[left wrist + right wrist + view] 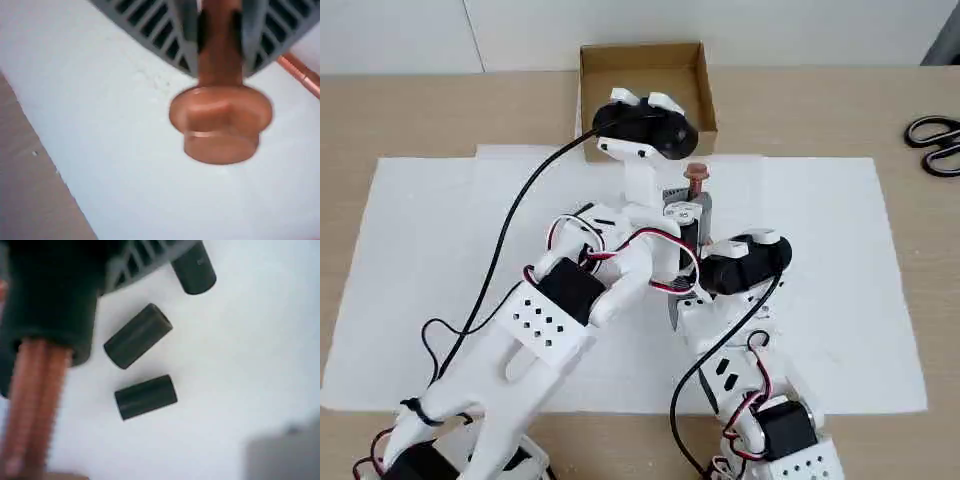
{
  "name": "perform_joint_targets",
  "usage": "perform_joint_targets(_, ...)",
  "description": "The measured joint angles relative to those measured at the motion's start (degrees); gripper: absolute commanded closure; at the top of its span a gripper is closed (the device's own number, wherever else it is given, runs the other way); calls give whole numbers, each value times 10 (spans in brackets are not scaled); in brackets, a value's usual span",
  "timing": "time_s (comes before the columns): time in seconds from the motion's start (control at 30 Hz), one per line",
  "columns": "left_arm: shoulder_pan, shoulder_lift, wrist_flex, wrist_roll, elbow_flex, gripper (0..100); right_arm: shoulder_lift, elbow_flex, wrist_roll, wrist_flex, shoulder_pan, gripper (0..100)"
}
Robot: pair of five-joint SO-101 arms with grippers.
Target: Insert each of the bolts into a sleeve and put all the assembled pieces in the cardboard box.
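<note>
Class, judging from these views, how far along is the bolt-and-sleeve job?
Done: nothing yet that shows. The visible floor of the cardboard box is bare.
In hand: the left pincer grips a copper bolt by its shank. A copper thread runs into the black sleeve held by the right pincer.
Left: three loose sleeves lie on the white paper, and all the boxing remains.

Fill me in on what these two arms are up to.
The left tool grips a copper hex-head bolt by its shank, over the white paper sheet. The right tool holds a black cylindrical sleeve, with a copper threaded shank running into its end. Three more black sleeves lie loose on the paper. The cardboard box sits beyond the paper.
</note>
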Motion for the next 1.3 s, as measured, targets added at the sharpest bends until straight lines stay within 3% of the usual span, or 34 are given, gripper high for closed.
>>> perform_joint_targets(1.3,7,0,87,11,-1,995,0,0,0,0,-1,995)
